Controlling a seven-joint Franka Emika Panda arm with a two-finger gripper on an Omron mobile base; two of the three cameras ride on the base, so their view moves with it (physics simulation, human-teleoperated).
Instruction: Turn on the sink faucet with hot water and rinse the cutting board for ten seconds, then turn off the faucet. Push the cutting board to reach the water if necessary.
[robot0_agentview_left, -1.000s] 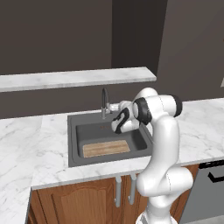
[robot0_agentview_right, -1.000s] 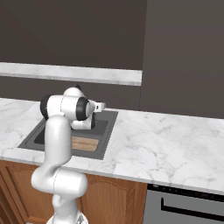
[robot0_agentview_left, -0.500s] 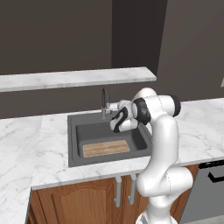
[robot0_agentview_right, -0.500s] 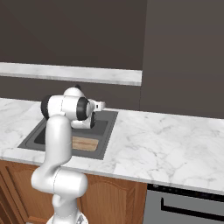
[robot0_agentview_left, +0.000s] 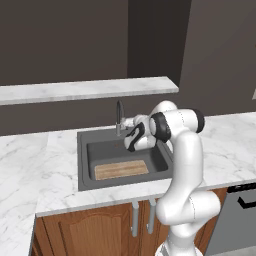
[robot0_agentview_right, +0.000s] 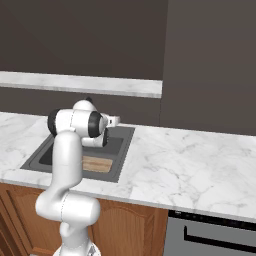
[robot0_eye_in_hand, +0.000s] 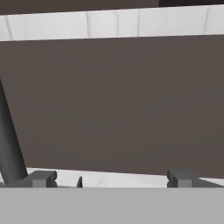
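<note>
Beside faucet (robot0_agentview_left: 119, 118), gripper (robot0_eye_in_hand: 111, 179) gaping, holding nothing; risking missing lever, leaving board (robot0_agentview_left: 121, 170) dry, no stream running.

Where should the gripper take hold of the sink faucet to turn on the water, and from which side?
Probably at the small side handle at the base of the sink faucet, not the tall arched spout. The open gripper sits just to its right, over the sink, so coming from that side suits. The handle itself is too small to judge further.
</note>
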